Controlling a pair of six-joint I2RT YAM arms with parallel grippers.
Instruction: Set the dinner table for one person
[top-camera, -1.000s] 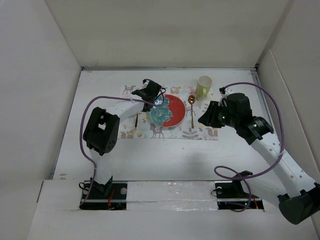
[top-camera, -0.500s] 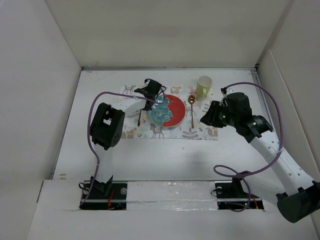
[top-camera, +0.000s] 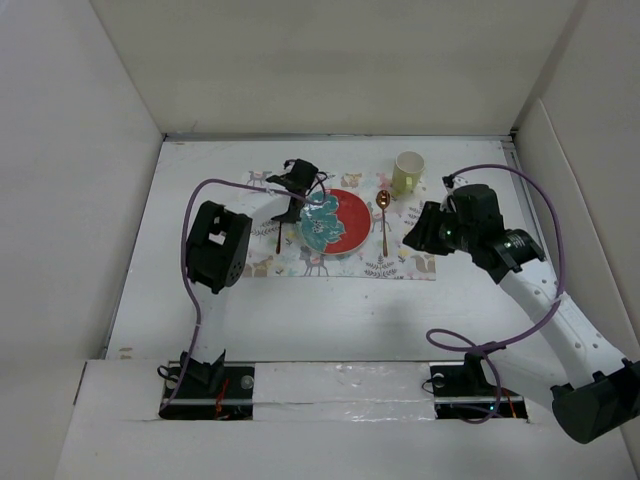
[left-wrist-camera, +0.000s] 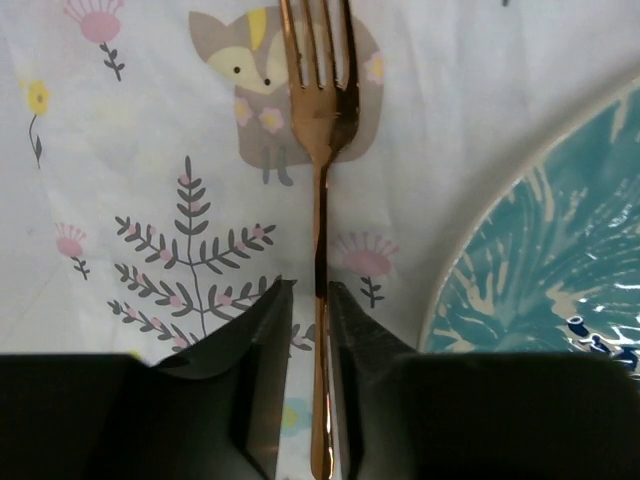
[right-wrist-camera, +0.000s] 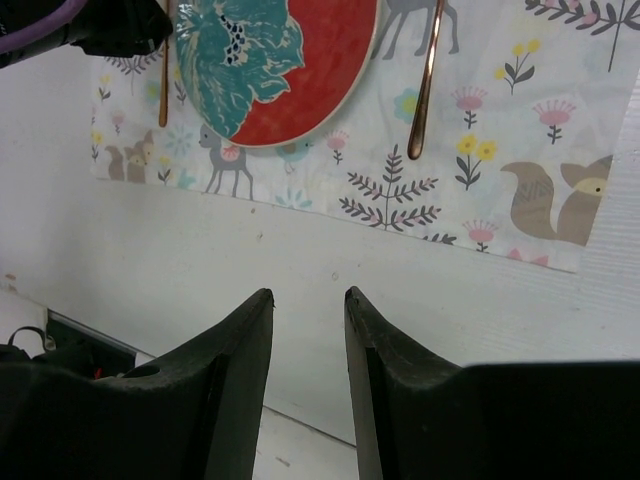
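On the white dinner table (top-camera: 300, 310) lies a woodland-print placemat (top-camera: 400, 268). A red plate with a teal flower (top-camera: 332, 222) sits on it, with a copper spoon (top-camera: 384, 222) on its right. A copper fork (top-camera: 278, 238) lies on its left. In the left wrist view the fork (left-wrist-camera: 320, 130) lies on the mat with its tines over a fox. My left gripper (left-wrist-camera: 311, 290) straddles the handle, narrowly open, with a gap on the left side. My right gripper (top-camera: 412, 238) hovers open and empty over the mat's right end (right-wrist-camera: 308, 295).
A pale yellow cup (top-camera: 407, 173) stands at the mat's far right corner. White panel walls border the table on three sides. The plate's rim (left-wrist-camera: 540, 260) lies close to the right of my left fingers. Purple cables loop beside both arms.
My left arm's elbow has swung up and to the right. Its gripper stays over the fork, which has shifted slightly right. The right arm has barely moved.
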